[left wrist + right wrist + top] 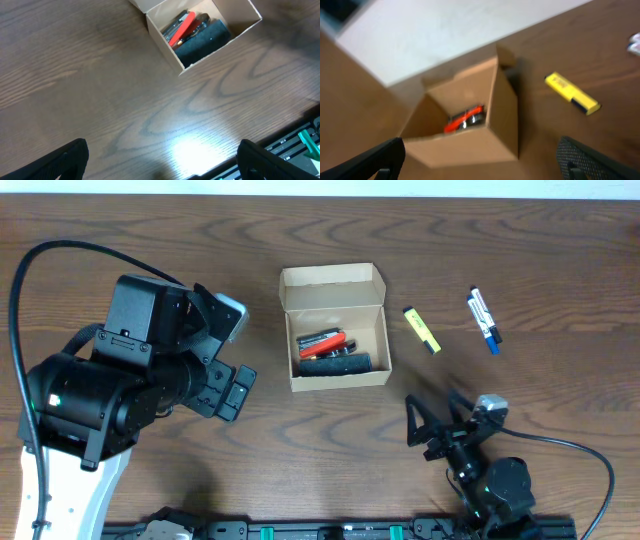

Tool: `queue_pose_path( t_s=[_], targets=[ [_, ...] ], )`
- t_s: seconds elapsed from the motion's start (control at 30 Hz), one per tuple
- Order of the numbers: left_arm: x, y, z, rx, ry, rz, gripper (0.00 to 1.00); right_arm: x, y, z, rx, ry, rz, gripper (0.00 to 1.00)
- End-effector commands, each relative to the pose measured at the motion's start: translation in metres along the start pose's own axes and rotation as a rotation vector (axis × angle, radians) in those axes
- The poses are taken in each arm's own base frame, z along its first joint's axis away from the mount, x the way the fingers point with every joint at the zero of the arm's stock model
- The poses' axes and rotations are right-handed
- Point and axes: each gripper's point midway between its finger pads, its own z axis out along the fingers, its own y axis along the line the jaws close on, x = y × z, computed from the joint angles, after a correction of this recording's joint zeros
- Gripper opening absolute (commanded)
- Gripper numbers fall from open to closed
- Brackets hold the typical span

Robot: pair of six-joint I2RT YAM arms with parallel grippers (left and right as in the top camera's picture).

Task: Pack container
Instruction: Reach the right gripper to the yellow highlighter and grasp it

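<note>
While the box (333, 330) sat open in the middle of the table (520, 250), packing was partly done.
A red marker (322, 340) and black item (335, 363) lay inside. A yellow marker (421, 329) and blue-tipped marker (484, 320) waited to its right. The left gripper (161, 157) and right gripper (436, 412) were spread wide, empty.

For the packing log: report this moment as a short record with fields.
container: cardboard box, lid open
inside: red marker and a black item
outside, right of the box: yellow highlighter; farther right, a pair of markers
left end effector: open, empty, left of the box
right end effector: open, empty, near side, right of the box
</note>
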Motion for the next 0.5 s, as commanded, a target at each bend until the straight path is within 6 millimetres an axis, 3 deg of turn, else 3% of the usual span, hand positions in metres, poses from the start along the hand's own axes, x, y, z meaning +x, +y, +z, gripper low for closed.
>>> queue_pose_path(
  t_s=[0.0, 0.17, 0.47],
  targets=[
    [0.002, -0.002, 0.001, 0.011, 0.007, -0.017, 0.95, -0.004, 0.013, -0.003, -0.031, 0.060, -0.128, 0.99],
    [0.002, -0.002, 0.001, 0.011, 0.007, -0.017, 0.95, -0.031, 0.014, 0.000, 0.080, 0.173, -0.290, 0.99],
    [0.002, -0.002, 0.001, 0.011, 0.007, -0.017, 0.95, -0.076, 0.010, 0.034, 0.206, 0.412, -0.421, 0.99]
  ],
)
